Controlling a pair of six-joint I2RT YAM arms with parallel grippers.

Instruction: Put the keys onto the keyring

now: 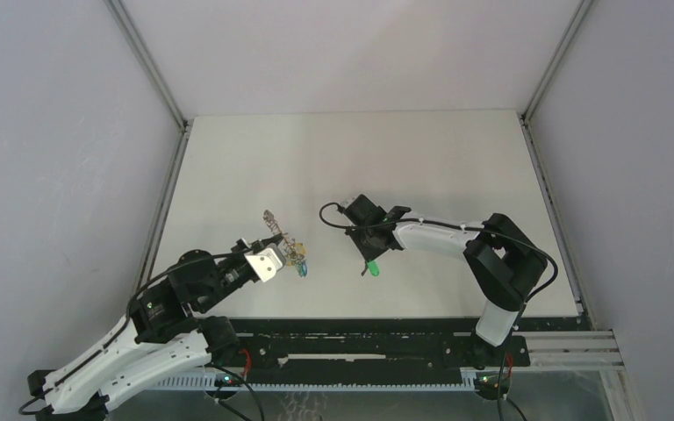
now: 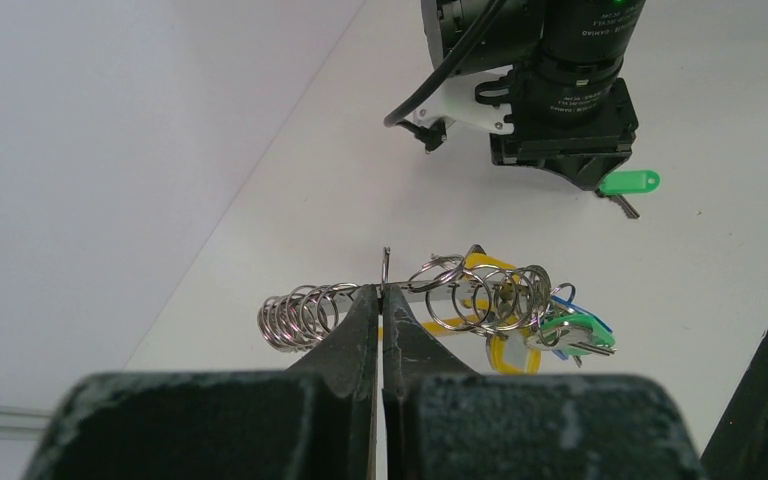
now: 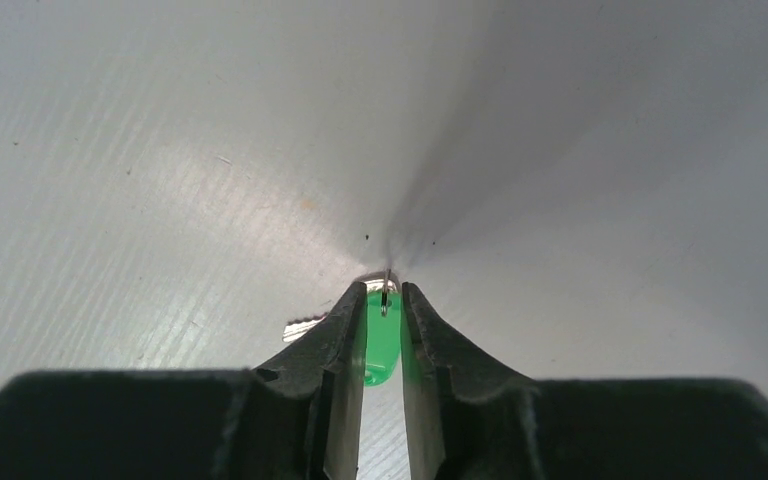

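The left claw (image 2: 382, 292) is pinched shut on the thin silvery wire-loop keyring (image 2: 480, 297) with a yellow band, toward the white table's (image 1: 360, 158) front left. Small keys (image 2: 572, 328) with green and blue heads hang from it. The right claw (image 3: 384, 292), jaws slightly parted, straddles a loose green-headed key (image 3: 380, 345) lying mid-table. Open surface runs to the far and side edges.

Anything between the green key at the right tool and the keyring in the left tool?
Nothing visible. The green key lies on the table between the right tool's fingers. The left tool pinches the keyring, which has other keys hanging on it. Only bare table separates them.
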